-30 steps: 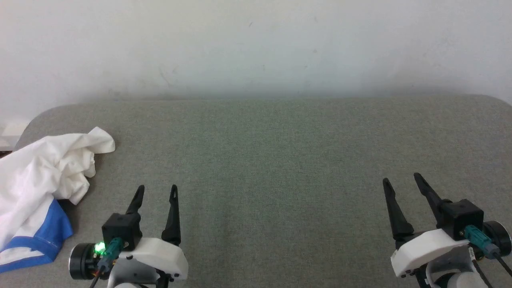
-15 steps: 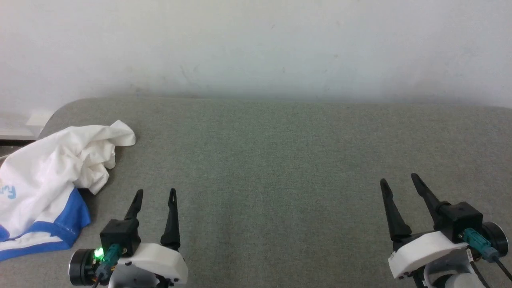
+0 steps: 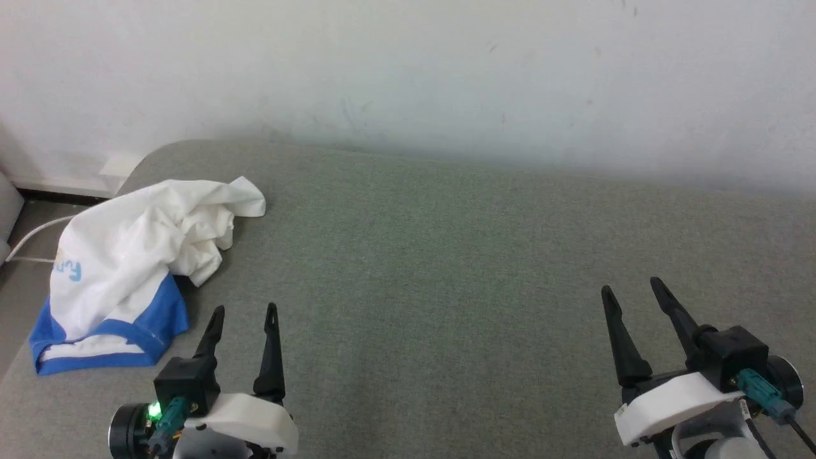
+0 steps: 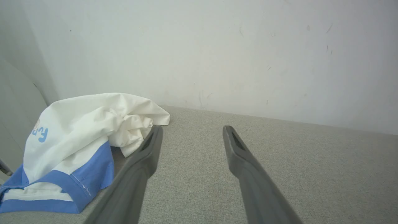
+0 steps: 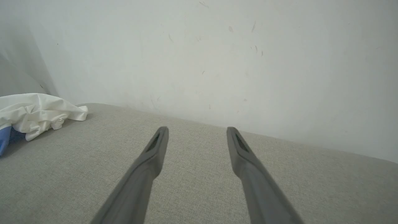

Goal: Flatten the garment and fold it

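The garment [image 3: 137, 261] lies crumpled at the far left end of the grey surface: white fabric with blue sleeve parts and light-blue lettering. The left wrist view has the garment [image 4: 77, 137] at its left, and in the right wrist view the garment [image 5: 37, 113] sits at the left edge. My left gripper [image 3: 245, 311] stands open just right of the heap, apart from it, nothing between its fingers [image 4: 149, 155]. At the lower right, far from the cloth, my right gripper [image 3: 628, 288] is open and holds nothing.
The grey fabric-covered surface [image 3: 446, 268] has a rounded left end and runs up to a white wall [image 3: 408, 70]. Left of it, lower down, there is floor with a white cable [image 3: 29, 239].
The whole head view has swung left, so the camera has turned; the garment now shows further in, with its lettering visible. Both grippers stay open and the garment lies as before.
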